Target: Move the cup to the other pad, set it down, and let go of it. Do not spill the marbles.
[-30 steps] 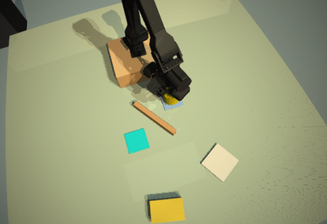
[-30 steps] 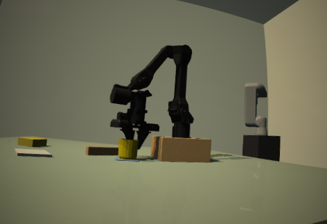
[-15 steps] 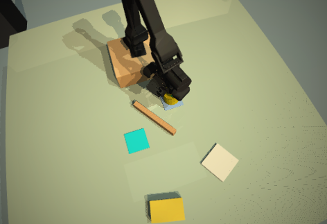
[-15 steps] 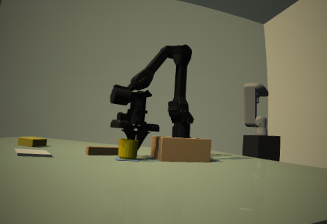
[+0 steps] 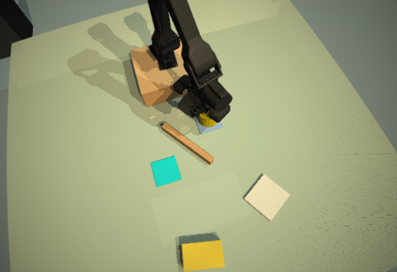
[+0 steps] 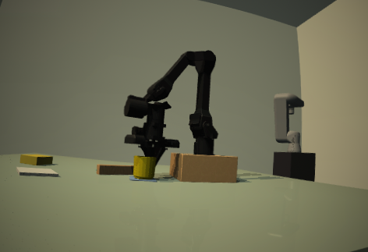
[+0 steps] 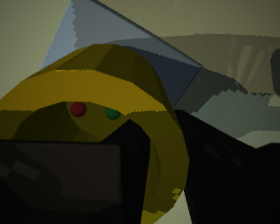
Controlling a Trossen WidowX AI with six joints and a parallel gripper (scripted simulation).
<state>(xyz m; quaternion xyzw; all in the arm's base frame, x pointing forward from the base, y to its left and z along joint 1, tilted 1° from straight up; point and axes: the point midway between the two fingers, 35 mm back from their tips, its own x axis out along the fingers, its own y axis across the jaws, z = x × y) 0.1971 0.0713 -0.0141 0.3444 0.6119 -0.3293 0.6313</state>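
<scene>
The yellow cup (image 5: 207, 120) (image 6: 143, 167) (image 7: 91, 82) stands upright on the light-blue pad (image 5: 209, 130) (image 7: 91, 25). A red marble (image 7: 78, 109) and a green marble (image 7: 112, 112) lie inside it. My gripper (image 6: 154, 158) (image 7: 160, 118) is shut on the cup's wall, with one finger inside the cup and the other outside. The arm partly hides the cup in the top view. A flat teal pad (image 5: 166, 171) lies on the table beyond the wooden bar.
The wooden bar (image 5: 187, 143) (image 6: 115, 169) lies between the cup and the teal pad. A large orange-brown box (image 5: 157, 96) (image 6: 208, 168) stands beside the arm. A cream slab (image 5: 267, 197) (image 6: 37, 172) and a yellow block (image 5: 203, 255) (image 6: 36, 159) lie farther out.
</scene>
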